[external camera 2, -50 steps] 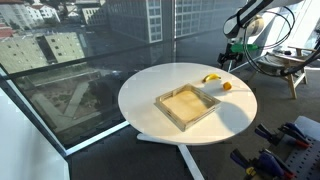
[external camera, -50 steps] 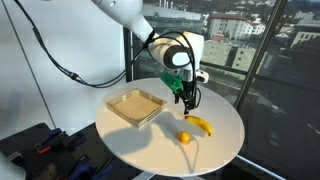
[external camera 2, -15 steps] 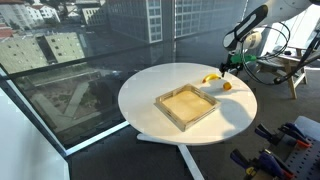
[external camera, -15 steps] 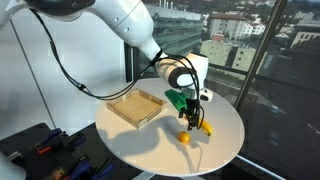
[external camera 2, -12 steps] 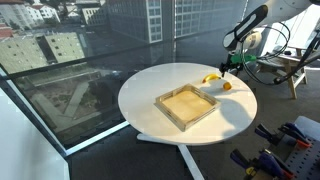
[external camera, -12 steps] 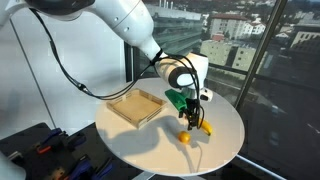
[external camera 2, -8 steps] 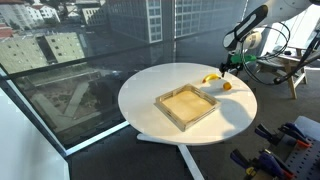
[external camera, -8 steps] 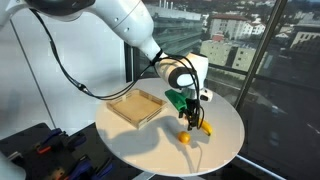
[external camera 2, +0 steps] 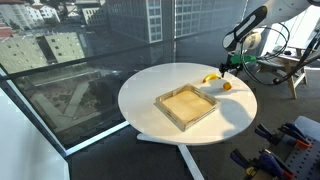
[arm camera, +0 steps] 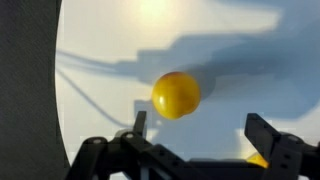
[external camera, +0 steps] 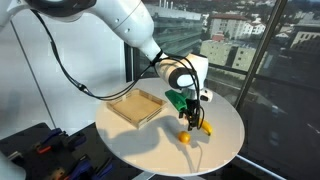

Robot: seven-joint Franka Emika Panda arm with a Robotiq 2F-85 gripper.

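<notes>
My gripper [external camera: 188, 121] hangs open just above the round white table [external camera: 150, 145], over a yellow banana [external camera: 203, 126] and next to a small orange ball [external camera: 185, 138]. In the wrist view the orange ball [arm camera: 176, 95] lies on the table ahead of the open fingers [arm camera: 200, 125], apart from them, and a bit of the banana [arm camera: 257, 160] shows by one fingertip. In an exterior view the gripper [external camera 2: 227, 68] sits above the banana [external camera 2: 211, 78] and the ball [external camera 2: 227, 86]. It holds nothing.
A shallow wooden tray [external camera: 136, 106] lies on the table, also seen in an exterior view [external camera 2: 187, 106]. Large windows stand behind the table. Tools and clutter [external camera: 45, 150] lie nearby. Cables hang from the arm.
Since 3.3 s ago the gripper has come down towards the banana and the ball. Over the last second nothing has visibly moved.
</notes>
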